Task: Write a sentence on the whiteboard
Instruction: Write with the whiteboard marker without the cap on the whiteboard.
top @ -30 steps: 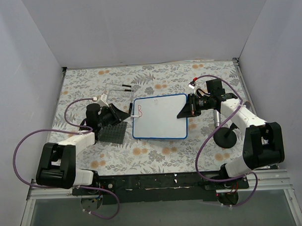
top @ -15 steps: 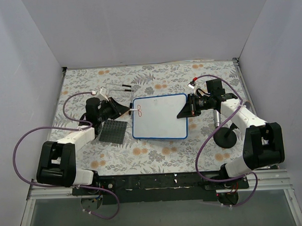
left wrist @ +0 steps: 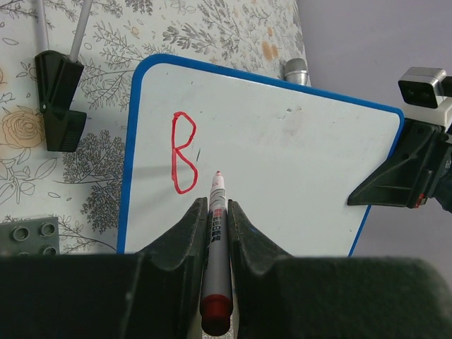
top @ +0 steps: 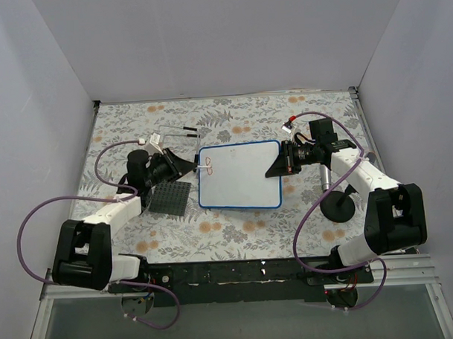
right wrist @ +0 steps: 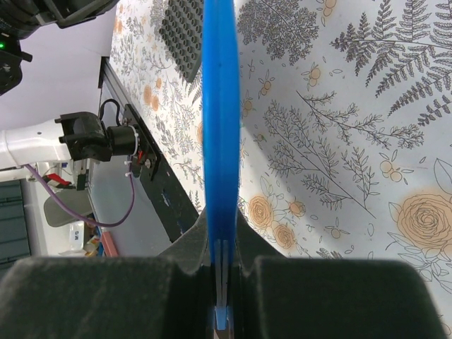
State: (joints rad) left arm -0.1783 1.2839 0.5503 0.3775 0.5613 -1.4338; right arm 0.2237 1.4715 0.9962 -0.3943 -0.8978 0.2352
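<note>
- The whiteboard (top: 242, 180) is held up above mid-worktop (top: 236, 229), bearing one red B (left wrist: 183, 153) near its far left corner.
- The left hand (left wrist: 215, 206) clamps a red marker (left wrist: 214, 261), its tip just right of the B.
- The right hand (right wrist: 221, 244) pinches the whiteboard's right edge.
- A studded plate (top: 170, 197) lies just left of the whiteboard.

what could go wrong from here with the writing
1. The right gripper pinches the whiteboard only by its thin blue edge, far from the writing; marker pressure might pivot the board and skew the letters.
2. The marker in the left gripper has its tip close beside the red B; the next stroke could overlap or smear it.
</note>
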